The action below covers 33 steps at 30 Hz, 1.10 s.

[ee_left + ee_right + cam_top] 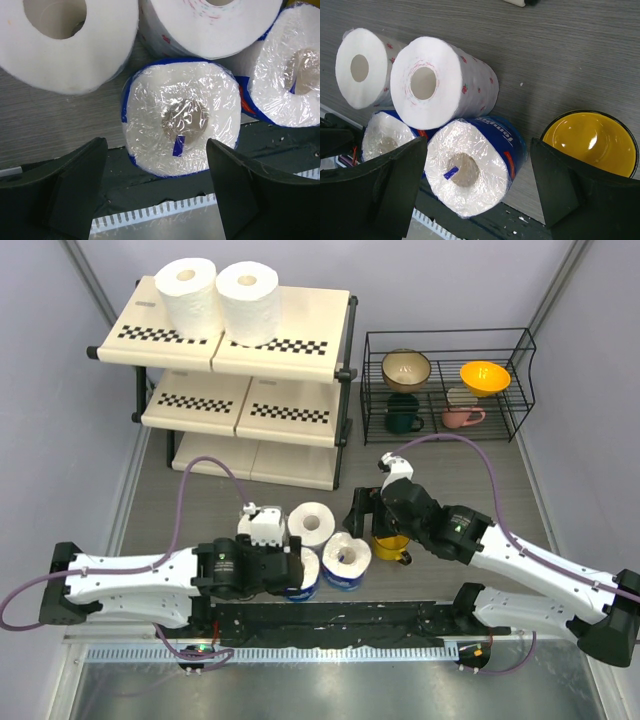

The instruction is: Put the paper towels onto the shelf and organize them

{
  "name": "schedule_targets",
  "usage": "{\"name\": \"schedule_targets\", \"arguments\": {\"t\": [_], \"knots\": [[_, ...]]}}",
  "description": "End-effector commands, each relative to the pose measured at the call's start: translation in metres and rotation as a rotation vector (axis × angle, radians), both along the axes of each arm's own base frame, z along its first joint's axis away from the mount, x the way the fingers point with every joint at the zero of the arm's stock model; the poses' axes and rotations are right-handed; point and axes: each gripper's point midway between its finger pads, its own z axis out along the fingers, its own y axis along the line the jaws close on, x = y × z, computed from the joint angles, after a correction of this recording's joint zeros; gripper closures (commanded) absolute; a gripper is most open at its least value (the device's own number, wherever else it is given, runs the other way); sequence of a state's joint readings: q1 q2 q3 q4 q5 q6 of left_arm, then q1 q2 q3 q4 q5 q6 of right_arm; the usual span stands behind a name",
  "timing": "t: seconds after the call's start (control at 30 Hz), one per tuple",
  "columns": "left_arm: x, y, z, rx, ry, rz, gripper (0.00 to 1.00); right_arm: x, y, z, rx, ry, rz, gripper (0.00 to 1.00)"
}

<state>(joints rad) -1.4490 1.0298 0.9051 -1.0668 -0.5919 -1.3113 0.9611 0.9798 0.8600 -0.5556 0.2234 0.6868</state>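
The shelf (235,350) stands at the back left with two bare white paper towels (190,295) (250,300) upright on its top tier. Four more rolls cluster at the table's front middle: two bare ones (316,523) (362,67) and two in blue wrappers (347,562) (308,578). My left gripper (290,565) is open, its jaws either side of a wrapped roll (180,122), not touching it. My right gripper (362,515) is open above the other wrapped roll (470,172), which stands on its end.
A yellow mug (392,547) (592,140) stands right beside the roll cluster, under my right arm. A black wire rack (445,380) with bowls and mugs is at the back right. A black mat (330,620) lines the near edge.
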Motion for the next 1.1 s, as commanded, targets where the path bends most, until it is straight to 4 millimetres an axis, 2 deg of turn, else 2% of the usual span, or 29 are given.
{"name": "schedule_targets", "arguments": {"t": [0.0, 0.2, 0.43, 0.8, 0.93, 1.03, 1.07], "knots": [[0.014, 0.01, 0.0, -0.054, -0.07, 0.142, 0.14, 0.003, 0.0, 0.018, 0.036, -0.041, -0.015, 0.11], [0.018, 0.021, -0.005, -0.063, -0.085, 0.195, 0.15, 0.003, -0.002, 0.016, 0.033, -0.041, -0.019, 0.11], [0.017, 0.018, -0.019, -0.01, -0.079, 0.197, 0.15, 0.003, -0.002, 0.014, 0.028, -0.036, -0.022, 0.11], [0.018, 0.021, -0.04, 0.029, -0.079, 0.23, 0.23, 0.002, -0.007, 0.015, 0.023, -0.042, -0.031, 0.11], [0.018, 0.021, -0.043, 0.012, -0.078, 0.233, 0.32, 0.002, -0.007, 0.014, 0.024, -0.042, -0.034, 0.1], [0.02, 0.02, -0.042, 0.0, -0.086, 0.233, 0.42, 0.002, -0.007, 0.014, 0.024, -0.04, -0.035, 0.11], [0.02, 0.018, -0.041, -0.003, -0.088, 0.227, 0.48, 0.002, -0.007, 0.015, 0.026, -0.04, -0.036, 0.11]]}}
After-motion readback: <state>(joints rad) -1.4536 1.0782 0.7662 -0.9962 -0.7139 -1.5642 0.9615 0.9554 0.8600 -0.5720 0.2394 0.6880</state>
